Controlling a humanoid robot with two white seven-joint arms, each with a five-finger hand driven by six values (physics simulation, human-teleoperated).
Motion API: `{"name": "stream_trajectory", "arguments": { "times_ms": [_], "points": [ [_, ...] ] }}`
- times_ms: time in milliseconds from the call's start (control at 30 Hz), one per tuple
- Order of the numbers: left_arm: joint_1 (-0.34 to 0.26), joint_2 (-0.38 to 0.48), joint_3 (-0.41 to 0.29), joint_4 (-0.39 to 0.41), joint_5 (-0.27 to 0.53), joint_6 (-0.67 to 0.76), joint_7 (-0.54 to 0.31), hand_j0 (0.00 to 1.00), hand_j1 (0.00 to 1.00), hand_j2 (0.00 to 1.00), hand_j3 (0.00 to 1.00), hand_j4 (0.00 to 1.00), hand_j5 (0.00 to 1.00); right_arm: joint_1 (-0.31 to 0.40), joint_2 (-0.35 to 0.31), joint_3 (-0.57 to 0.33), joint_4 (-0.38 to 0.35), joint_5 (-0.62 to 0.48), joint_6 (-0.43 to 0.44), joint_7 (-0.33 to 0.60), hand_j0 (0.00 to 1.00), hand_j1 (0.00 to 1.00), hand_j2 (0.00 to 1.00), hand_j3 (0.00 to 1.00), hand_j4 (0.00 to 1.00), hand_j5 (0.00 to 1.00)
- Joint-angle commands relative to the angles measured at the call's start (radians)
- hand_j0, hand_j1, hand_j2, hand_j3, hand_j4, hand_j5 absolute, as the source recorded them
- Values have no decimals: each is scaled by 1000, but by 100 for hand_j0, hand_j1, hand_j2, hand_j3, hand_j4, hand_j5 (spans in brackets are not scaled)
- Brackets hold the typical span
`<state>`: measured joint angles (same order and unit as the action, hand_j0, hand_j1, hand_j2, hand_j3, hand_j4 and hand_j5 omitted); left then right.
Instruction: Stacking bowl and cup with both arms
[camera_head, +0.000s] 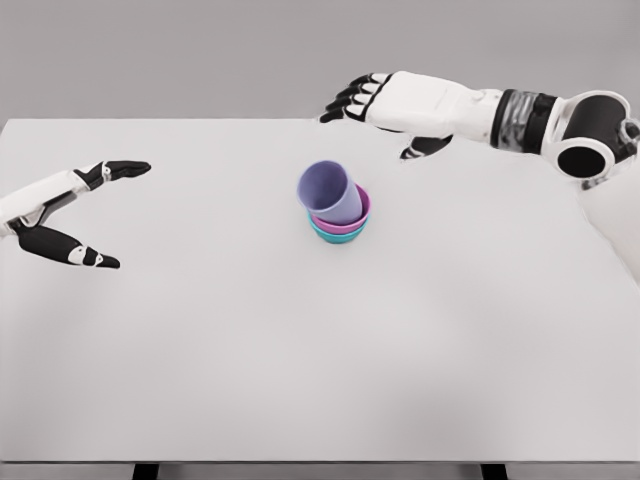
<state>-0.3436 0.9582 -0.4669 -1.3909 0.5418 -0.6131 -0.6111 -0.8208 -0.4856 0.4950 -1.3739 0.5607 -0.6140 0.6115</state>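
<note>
Spreading empty fingers at frame left, left hand (75, 215); right hand (385, 105) upper right, relaxed, clear of tilted cup (330, 192) in stacked bowls (340, 228)

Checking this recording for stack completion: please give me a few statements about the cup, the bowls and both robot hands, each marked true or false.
1. The lavender cup sits in the pink bowl. True.
2. The pink bowl is nested in the teal bowl. True.
3. The cup stands perfectly upright. False: it leans toward the upper left, its opening turned that way.
4. The left robot hand grips the cup. False: it is open, at the table's left edge, well apart from the stack.
5. The right robot hand holds nothing. True: it hangs near the table's far edge, behind the stack, empty.
6. A second cup lies alone on the table. False: only one cup shows.
</note>
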Motion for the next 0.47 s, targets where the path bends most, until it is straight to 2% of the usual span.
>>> {"name": "stream_trajectory", "arguments": {
  "times_ms": [0, 67, 133, 167, 433],
  "points": [
    [0, 1, 1, 0, 9, 2, 0, 100, 100, 100, 100, 100, 100, 0, -74, -116, 22, -8, 3, -1, 100, 100, 100, 100, 100, 100],
    [0, 1, 1, 0, 7, 2, 0, 100, 100, 100, 100, 100, 100, 38, -120, -147, 113, -7, 3, -1, 100, 100, 100, 100, 100, 100],
    [5, 2, 1, -2, 7, 2, 0, 100, 100, 100, 100, 100, 100, 52, -131, -147, 206, -4, 3, -1, 100, 100, 100, 100, 100, 100],
    [5, 2, 2, -2, 9, 2, 0, 100, 100, 100, 100, 100, 100, 54, -137, -147, 229, -4, 3, -1, 100, 100, 100, 100, 100, 100],
    [5, 7, 10, 15, 10, 2, 0, 100, 100, 100, 100, 100, 100, 68, -146, -144, 239, -4, 3, -1, 100, 100, 100, 100, 100, 100]
  ]
}}
